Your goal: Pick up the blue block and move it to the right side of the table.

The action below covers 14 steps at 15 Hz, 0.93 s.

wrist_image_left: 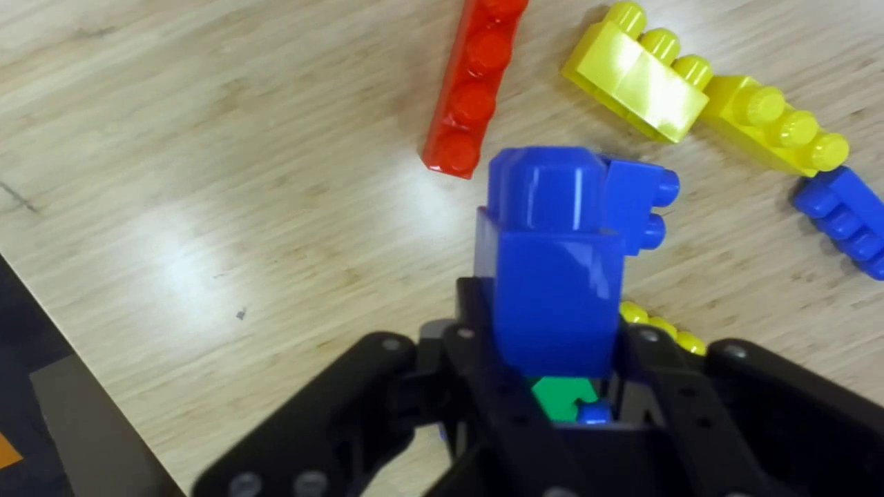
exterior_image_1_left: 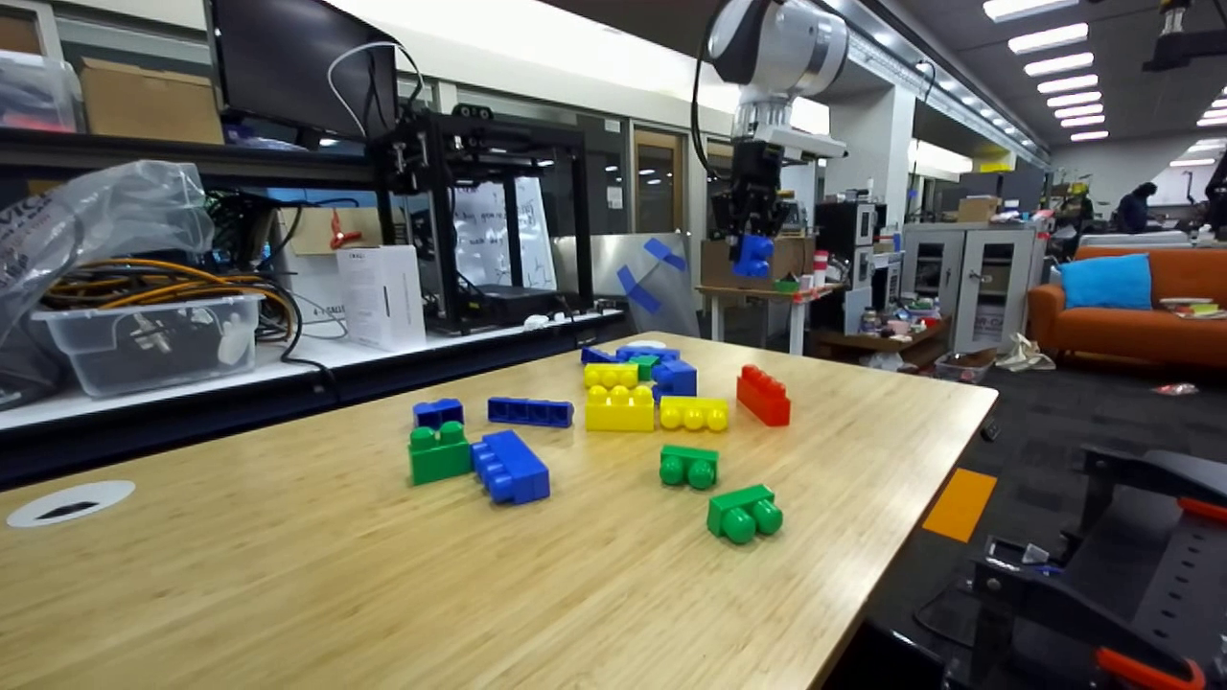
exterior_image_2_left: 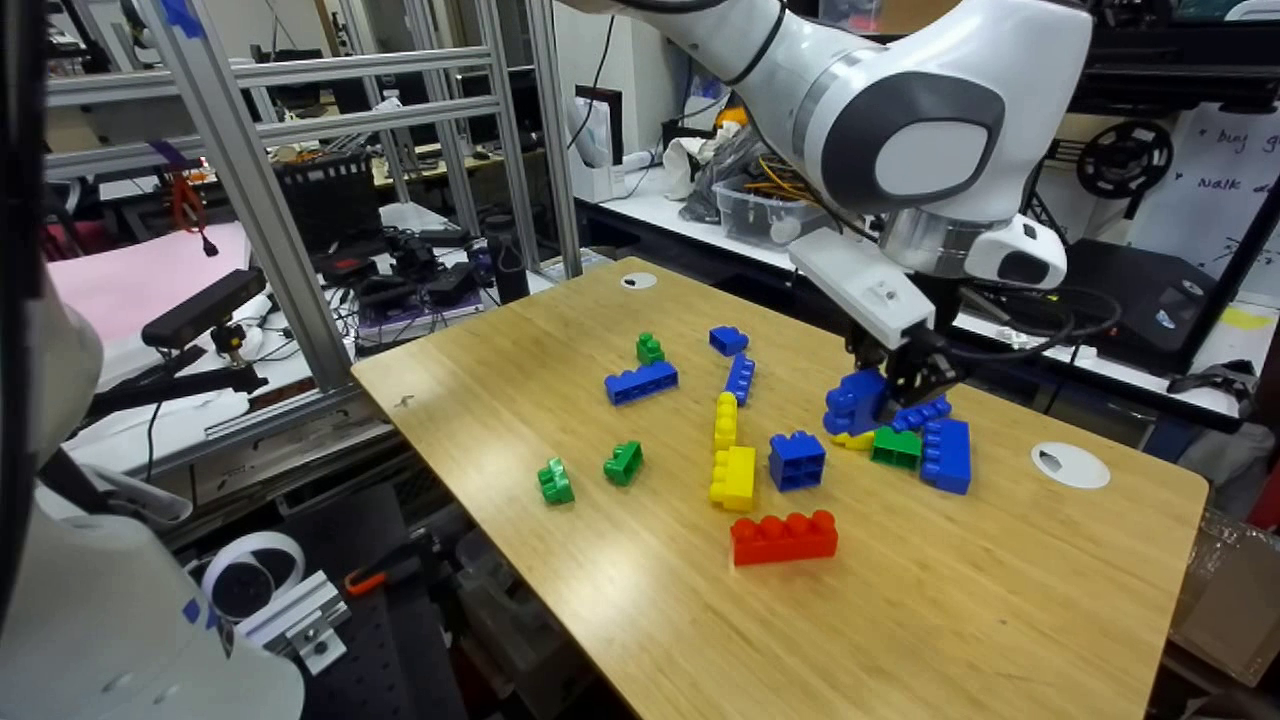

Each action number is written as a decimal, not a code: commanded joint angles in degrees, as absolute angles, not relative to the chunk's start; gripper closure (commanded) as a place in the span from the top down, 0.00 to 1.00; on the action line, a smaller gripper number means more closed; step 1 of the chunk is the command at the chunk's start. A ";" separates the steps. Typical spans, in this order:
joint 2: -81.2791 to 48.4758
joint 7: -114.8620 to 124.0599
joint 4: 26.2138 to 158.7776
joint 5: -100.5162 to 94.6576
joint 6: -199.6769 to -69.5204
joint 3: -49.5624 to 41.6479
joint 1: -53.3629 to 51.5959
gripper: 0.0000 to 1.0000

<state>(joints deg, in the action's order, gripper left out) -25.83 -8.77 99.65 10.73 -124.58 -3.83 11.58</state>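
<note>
The jaws are clenching the blue block [wrist_image_left: 558, 304] by its sides and are holding it aloft over the counter [exterior_image_2_left: 900, 630], its studs pointing away from them. Below, another blue brick [wrist_image_left: 632, 207] is lying on its side on the pale wood grain, near two yellow bricks [wrist_image_left: 639, 79] and a red four-stud brick [exterior_image_2_left: 785, 540] that is standing studs-up. Two-stud green bricks [exterior_image_1_left: 690, 460] are lying apart from these, and a white disc [exterior_image_2_left: 1085, 472] is sitting near the counter's edge. Alongside, a clear plastic tub [exterior_image_1_left: 163, 355] is standing with orange and black cables [exterior_image_1_left: 192, 286] coiling at its top, near a white box [exterior_image_1_left: 383, 297] and a black-framed 3D printer [exterior_image_1_left: 513, 305]. Across the dark carpet [exterior_image_1_left: 1074, 412], a grey cabinet [exterior_image_1_left: 992, 268] is standing near an orange sofa [exterior_image_1_left: 1174, 321], which is carrying a bright blue cushion [exterior_image_1_left: 1105, 283]; ceiling lights [exterior_image_1_left: 1049, 38] are glowing above.
</note>
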 commanded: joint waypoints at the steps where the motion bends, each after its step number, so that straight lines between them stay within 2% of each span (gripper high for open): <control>1: -31.33 -8.58 91.66 9.06 -119.25 -3.19 10.67 0.11; 7: -38.97 -8.21 82.30 7.81 -114.35 -2.73 9.84 0.11; 13: -40.87 -8.06 78.81 7.58 -112.13 -2.67 9.62 0.11; 14: -39.98 -8.36 80.56 8.25 -114.07 -2.50 9.88 0.36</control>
